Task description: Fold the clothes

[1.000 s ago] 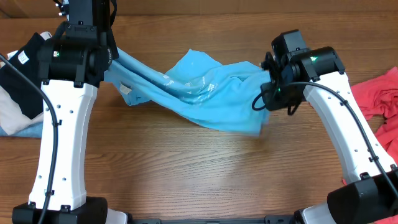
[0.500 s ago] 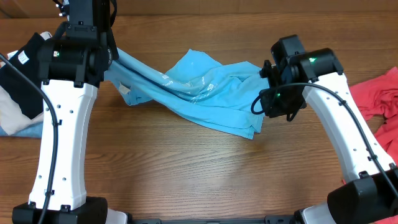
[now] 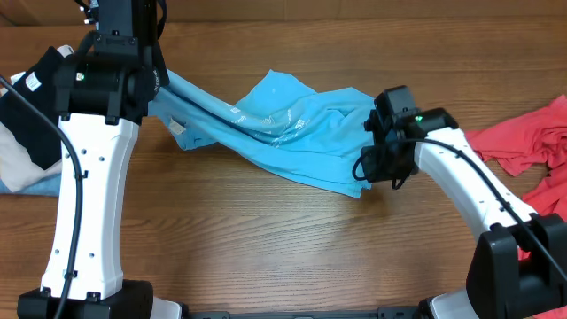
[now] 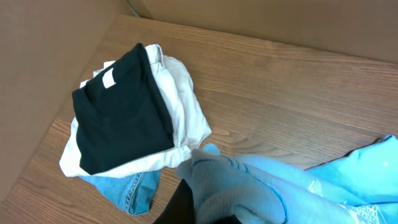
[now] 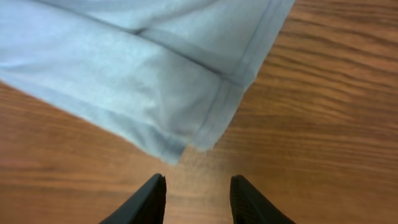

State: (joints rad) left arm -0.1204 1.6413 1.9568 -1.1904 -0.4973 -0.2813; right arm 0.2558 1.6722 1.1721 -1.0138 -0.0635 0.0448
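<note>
Wood-grain counter [image 3: 266, 239] shows bare between the parted, empty black fingers of the right pincer [image 5: 198, 186], the stitched double hem of the soft sky-blue T-shirt [image 3: 292, 133] lying just ahead of them, its rumpled far end bunched in the closed left pincer [image 3: 158, 87], the coral-red T-shirt [image 3: 523, 142] crumpled at the right edge.

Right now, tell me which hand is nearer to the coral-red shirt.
Right. The right hand sits open just off the blue shirt hem, left of the red shirt; the left hand is much farther left, shut on the blue shirt's other end.
</note>
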